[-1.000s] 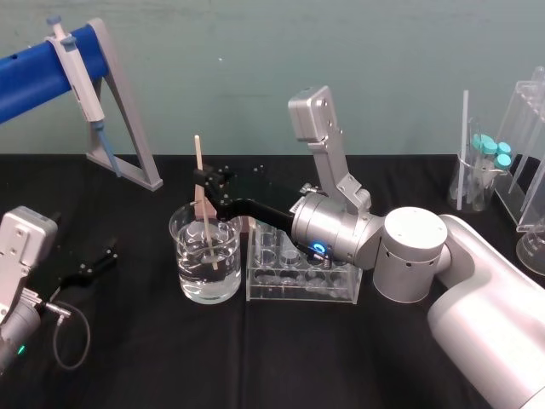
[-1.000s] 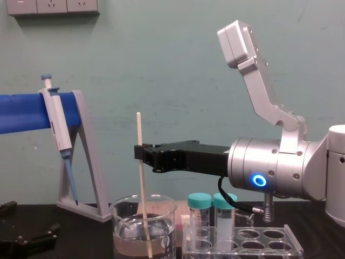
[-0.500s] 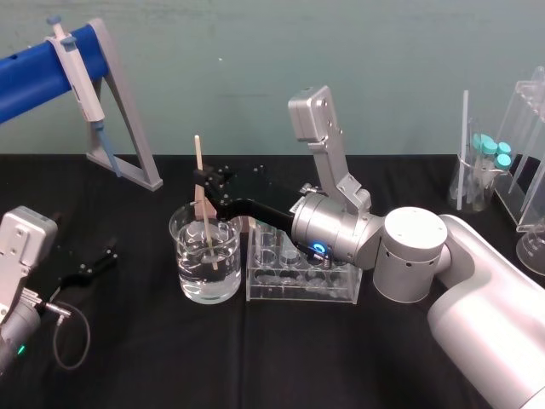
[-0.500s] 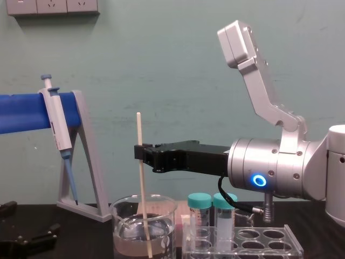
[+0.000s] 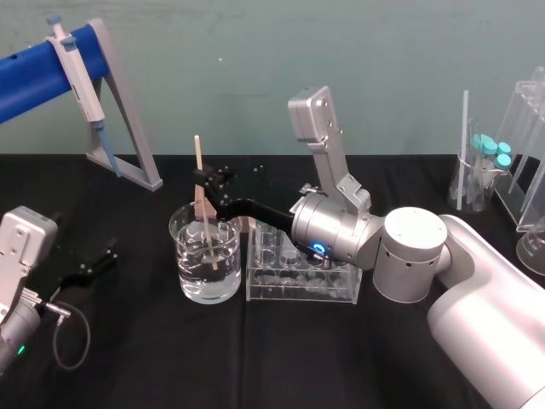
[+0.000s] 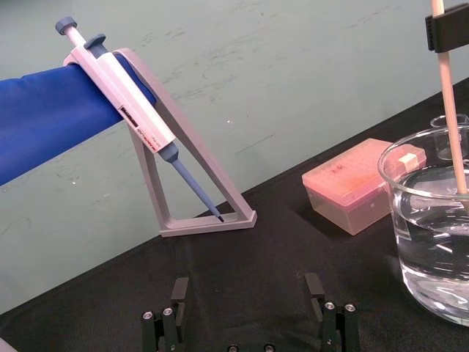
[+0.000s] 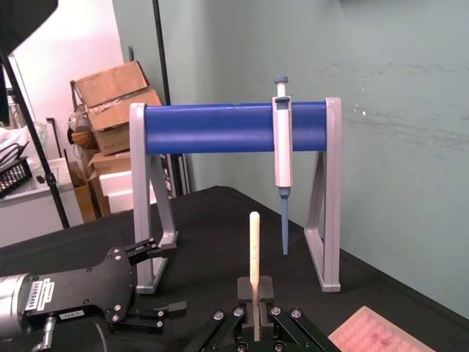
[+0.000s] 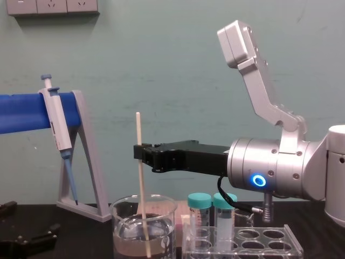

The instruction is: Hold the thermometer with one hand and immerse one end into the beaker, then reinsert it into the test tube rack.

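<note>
dip step: right gripper [image 8: 141, 154] clamped on the thermometer [image 8: 142, 183], tip sunk in the beaker [image 8: 121, 226], lower centre. next, likely, lift clear, then right to the rack [image 8: 269, 241]; left gripper [image 6: 247, 286] parked lower left, jaws apart.

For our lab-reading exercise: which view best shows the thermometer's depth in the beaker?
Chest view: side-on, the thermometer shows whole, the right tool shut on its upper part, lower end under water in the beaker. Head view foreshortens it; left wrist view cuts its top; right wrist view shows its upper end. Left tool lies parked.
</note>
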